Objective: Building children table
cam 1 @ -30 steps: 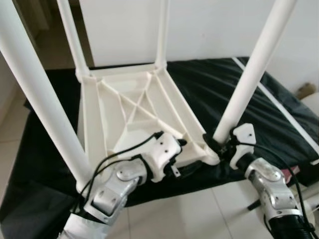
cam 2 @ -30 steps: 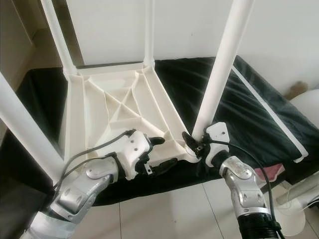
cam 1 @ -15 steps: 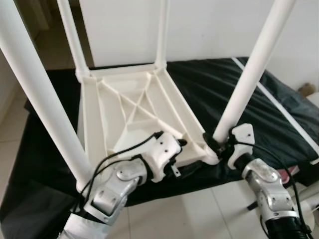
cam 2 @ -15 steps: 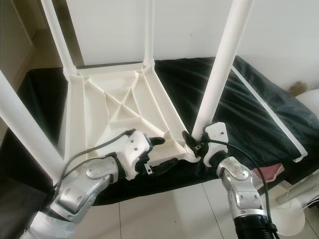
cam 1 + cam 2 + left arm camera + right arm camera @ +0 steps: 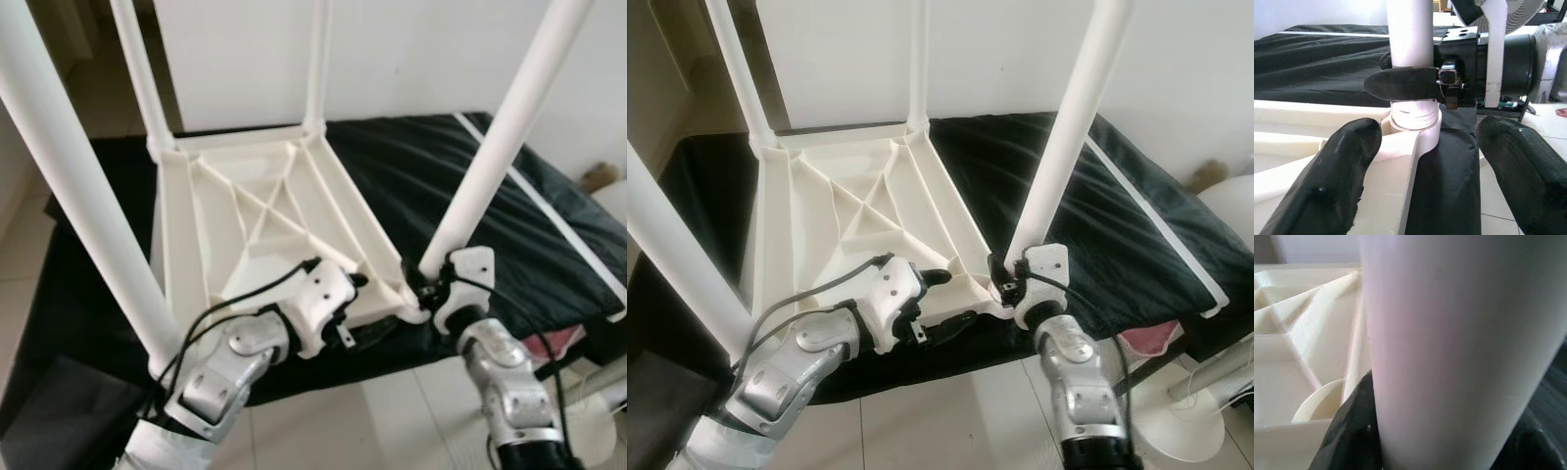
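The white plastic table top [image 5: 265, 225] lies upside down on a black cover, with its white legs standing up from the corners. My right gripper [image 5: 423, 282] is shut on the near right leg [image 5: 490, 166] just above its socket. In the left wrist view, one of its black fingers [image 5: 1400, 83] wraps the leg [image 5: 1409, 34] above the threaded end [image 5: 1415, 115]. My left gripper [image 5: 370, 306] is open, its fingers straddling the top's near edge beside that corner. In the right wrist view the leg [image 5: 1449, 357] stands close against a black finger [image 5: 1352, 431].
The black cover [image 5: 441, 166] carries a white strip [image 5: 549, 211] along its right side. A white fan base [image 5: 1195, 431] stands on the tiled floor at the right, with something pink [image 5: 1151, 343] near it. A white wall lies behind.
My right forearm has swung to the left beneath its gripper, which stays shut on the leg's base. The leg's upper end leans slightly more to the right. The left arm has not moved.
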